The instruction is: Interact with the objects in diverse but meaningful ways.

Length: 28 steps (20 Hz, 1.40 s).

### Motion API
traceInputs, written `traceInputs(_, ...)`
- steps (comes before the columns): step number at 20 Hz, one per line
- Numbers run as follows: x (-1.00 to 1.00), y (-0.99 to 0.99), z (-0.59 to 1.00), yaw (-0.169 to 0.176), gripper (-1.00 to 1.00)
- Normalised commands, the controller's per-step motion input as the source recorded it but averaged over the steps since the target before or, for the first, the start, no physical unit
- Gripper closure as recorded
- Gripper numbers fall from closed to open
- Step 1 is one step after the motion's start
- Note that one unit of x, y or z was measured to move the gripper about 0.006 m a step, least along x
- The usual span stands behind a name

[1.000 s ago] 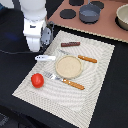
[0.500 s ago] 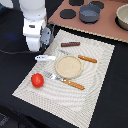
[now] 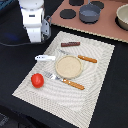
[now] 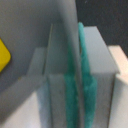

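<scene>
red tomato [image 3: 37, 80], brown sausage stick [image 3: 70, 44]

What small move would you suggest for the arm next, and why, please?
Probably a short lift away from the white fish shape, which lies on the placemat just below the arm in the exterior view, nearer than the red tomato. The claw looks shut in the blurred wrist view.

1. Exterior view: high, angled down, mid-range, over the pale woven placemat [image 3: 75, 65] on the black table [image 3: 15, 60].
2. Wrist view: extremely close, blurred grey and teal surfaces.
3. Shared region: cannot tell.
</scene>
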Motion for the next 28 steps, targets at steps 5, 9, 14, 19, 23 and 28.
traceInputs(5,0.26,0.02,0.39,0.059,1.0)
traceInputs(9,0.57,0.02,0.52,0.0,1.0)
traceInputs(14,0.65,0.06,0.59,0.0,1.0)
traceInputs(19,0.71,0.08,0.78,0.0,1.0)
traceInputs(23,0.67,0.1,0.67,-0.004,1.0)
traceInputs(28,0.61,0.21,0.62,-0.004,1.0)
